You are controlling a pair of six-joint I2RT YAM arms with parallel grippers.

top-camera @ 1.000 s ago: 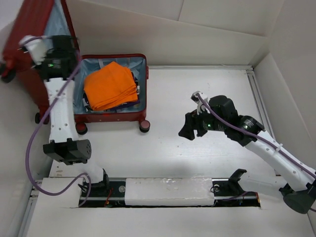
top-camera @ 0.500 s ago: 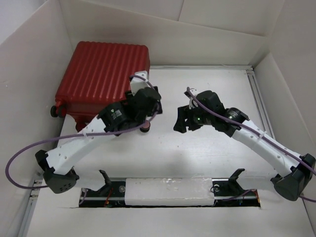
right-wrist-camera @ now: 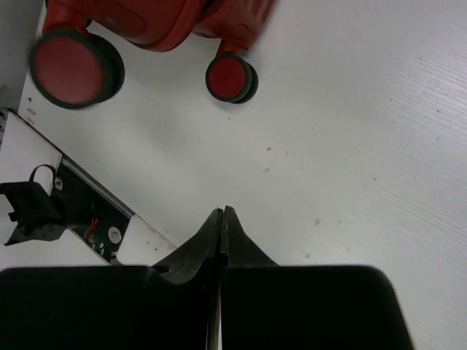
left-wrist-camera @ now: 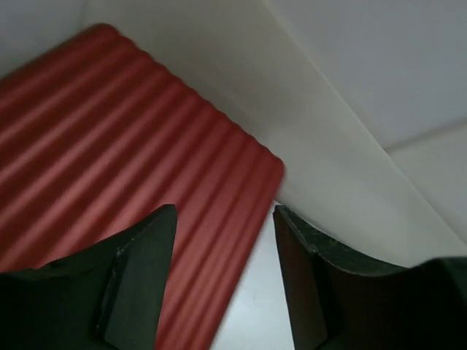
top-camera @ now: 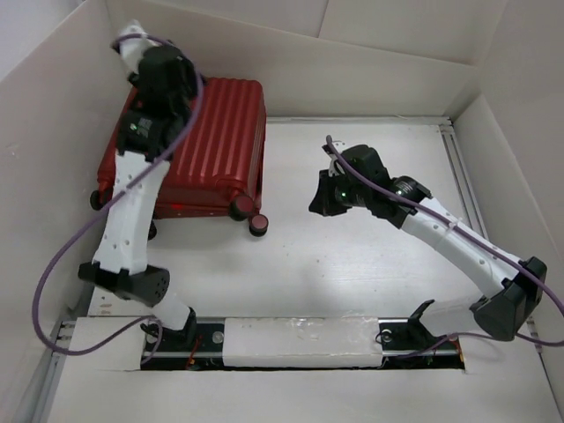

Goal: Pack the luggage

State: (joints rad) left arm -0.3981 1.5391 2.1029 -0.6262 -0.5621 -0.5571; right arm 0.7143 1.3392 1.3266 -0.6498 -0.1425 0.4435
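The closed luggage (top-camera: 220, 132) looks stiff, heavy and slick-ribbed, best taken at an edge; left gripper (left-wrist-camera: 225, 213) gapes empty, right gripper (right-wrist-camera: 221, 213) is pinched together

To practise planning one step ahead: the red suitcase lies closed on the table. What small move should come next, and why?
Probably draw the left gripper back from the luggage: its lid is down, ribbed shell up, and that gripper's fingers stand apart above its far corner, holding nothing.

Dark red ribbed luggage (top-camera: 220, 132) (wheels (right-wrist-camera: 230, 79) black, red-centred), white table (top-camera: 352, 264).
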